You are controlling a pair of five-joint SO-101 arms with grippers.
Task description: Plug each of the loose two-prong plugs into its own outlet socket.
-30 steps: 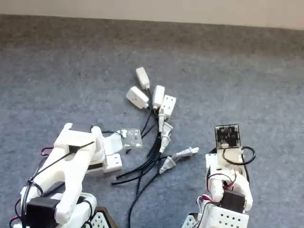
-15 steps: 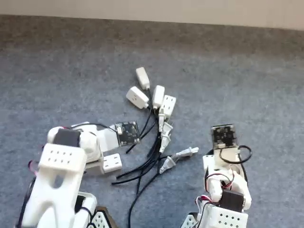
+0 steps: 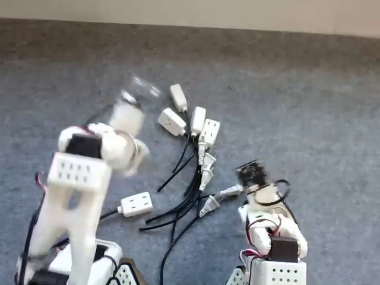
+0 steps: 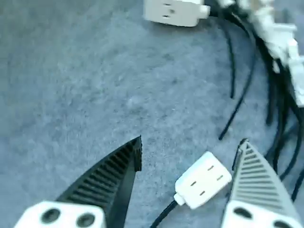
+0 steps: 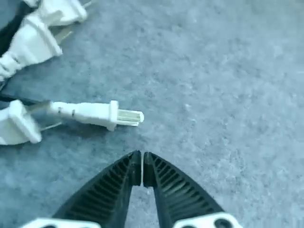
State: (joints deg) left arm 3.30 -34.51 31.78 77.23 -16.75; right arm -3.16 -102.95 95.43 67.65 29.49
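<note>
Table covering (image 3: 309,107): grey-blue throughout, with a fine mottled pile. Plug (image 5: 90,114): white body, pale silvery prongs. Outlet socket (image 4: 203,179): white, marked with short dark slots. Cords (image 4: 242,90): black. Left gripper (image 4: 190,145): black fingers with fine ribbing along the inner edges, on white bases. Right gripper (image 5: 142,159): the same black ribbed fingers on white. Arm housings (image 3: 74,178): white, with black motor blocks. Strip (image 3: 190,9) along the far edge: pale beige.

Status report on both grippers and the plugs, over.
Left gripper open, empty, over an outlet socket. Right gripper shut, empty, just short of a loose plug. Black cords tangled close by.
</note>
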